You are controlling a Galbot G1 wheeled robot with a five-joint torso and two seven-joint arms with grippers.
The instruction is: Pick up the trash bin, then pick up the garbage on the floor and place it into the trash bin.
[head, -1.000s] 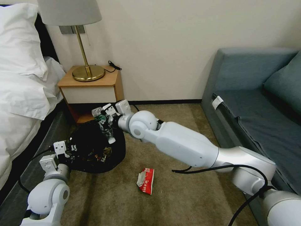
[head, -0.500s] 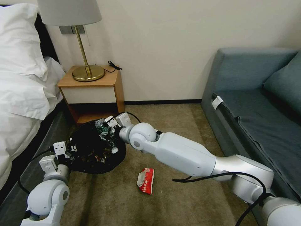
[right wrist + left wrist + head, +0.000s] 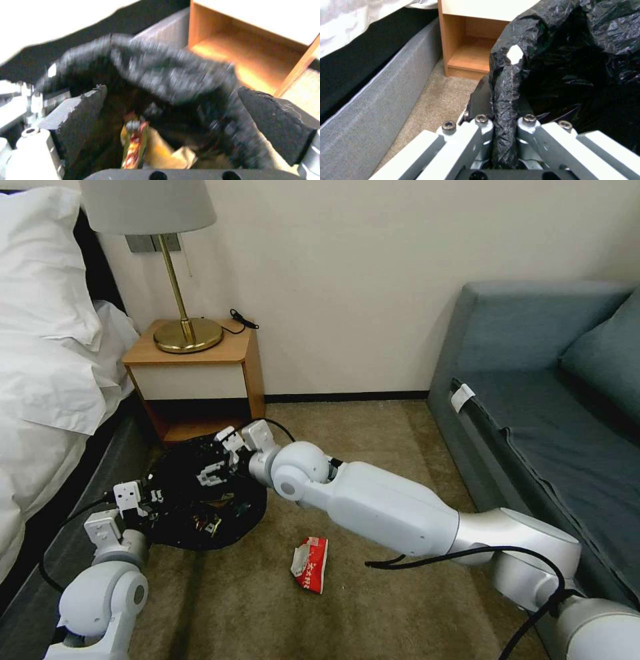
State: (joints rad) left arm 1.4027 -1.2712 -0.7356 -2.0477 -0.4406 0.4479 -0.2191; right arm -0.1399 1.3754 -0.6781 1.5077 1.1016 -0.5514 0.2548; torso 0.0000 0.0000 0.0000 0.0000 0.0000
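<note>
The trash bin, lined with a black bag, sits on the carpet in front of the nightstand. My left gripper is shut on its near rim; in the left wrist view the fingers pinch the folded black bag. My right gripper hovers open over the bin's mouth, its dark pads spread wide with nothing between them. Below them in the bin lie a gold-brown snack packet and a brown paper wad. A red-and-white wrapper lies on the floor to the right of the bin.
A wooden nightstand with a brass lamp stands just behind the bin. The bed runs along the left and a grey-blue sofa fills the right. Open carpet lies between them.
My right gripper came down over the bin with the small clear bottle, then opened; the bottle is no longer in its fingers. The left gripper and the bin stayed put.
</note>
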